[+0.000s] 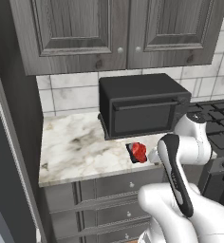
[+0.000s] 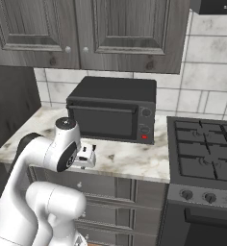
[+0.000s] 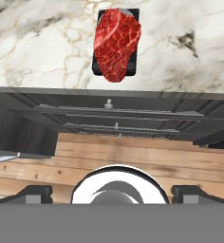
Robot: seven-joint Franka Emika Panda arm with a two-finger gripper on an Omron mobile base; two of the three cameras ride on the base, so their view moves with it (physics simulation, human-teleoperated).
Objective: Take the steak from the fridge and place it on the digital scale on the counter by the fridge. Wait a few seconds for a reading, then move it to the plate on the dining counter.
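In the left base view, the counter (image 1: pixel 76 147) spreads from nine o'clock toward the centre, a short marble top over grey drawers (image 1: pixel 118 190), and the black toaster oven (image 1: pixel 142 107) sits at its back toward one o'clock. Just right of centre, near the counter's front edge, the steak (image 1: pixel 139 152) lies on the digital scale (image 1: pixel 132 151), whose black slab peeks out on the steak's nine o'clock side. My arm (image 1: pixel 178 175) rises at four o'clock, beside the steak but not touching it. The stove (image 1: pixel 218 123) sits at three o'clock. In the hand view the steak (image 3: pixel 116 43) rests at twelve o'clock, covering most of the scale (image 3: pixel 131 66), with nothing of mine on it. My gripper (image 3: pixel 112 192) is down at six o'clock over the wooden floor (image 3: pixel 133 156), well apart from the meat; my fingertips (image 3: pixel 33 193) stand wide apart, holding nothing. I judge that the first half of the job is done: the steak is out of the fridge and set on the scale. This looks like the waiting step for a reading. Left to do: reach back in over the counter edge, close on the steak, carry it to the plate on the dining counter, and set it down there.
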